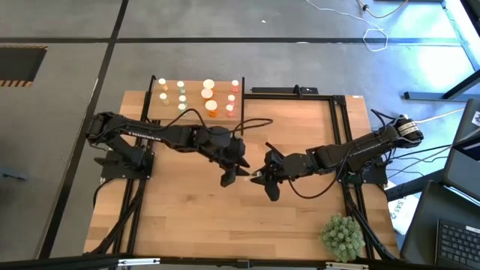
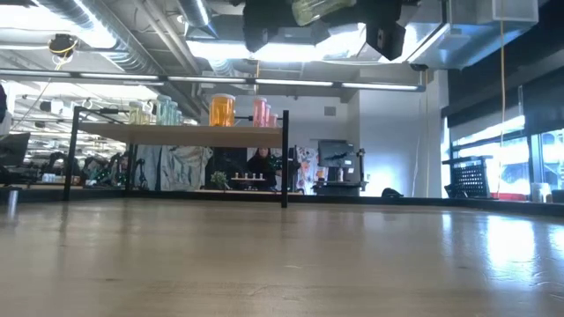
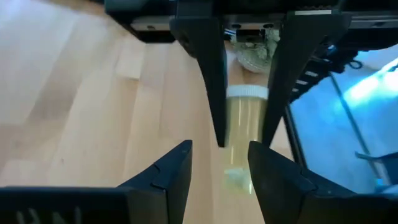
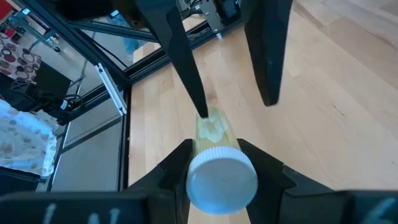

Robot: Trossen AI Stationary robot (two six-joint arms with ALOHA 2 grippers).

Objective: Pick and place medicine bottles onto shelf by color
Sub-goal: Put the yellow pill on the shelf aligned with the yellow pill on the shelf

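Mid-air above the tabletop (image 1: 187,225), right tool (image 4: 214,165) pinches a pale green bottle (image 4: 214,130) by its cap end, offering its body to the spread left tool (image 3: 219,165), apparently for a handover.

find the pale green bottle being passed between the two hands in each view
High: hardly visible, hidden between both hands mid-table.
Low: pale green bottle at the top edge, aloft.
Left wrist: centre, between the right hand's fingers.
Right wrist: bottom centre, white cap nearest.
Shared landmark: wooden tabletop.
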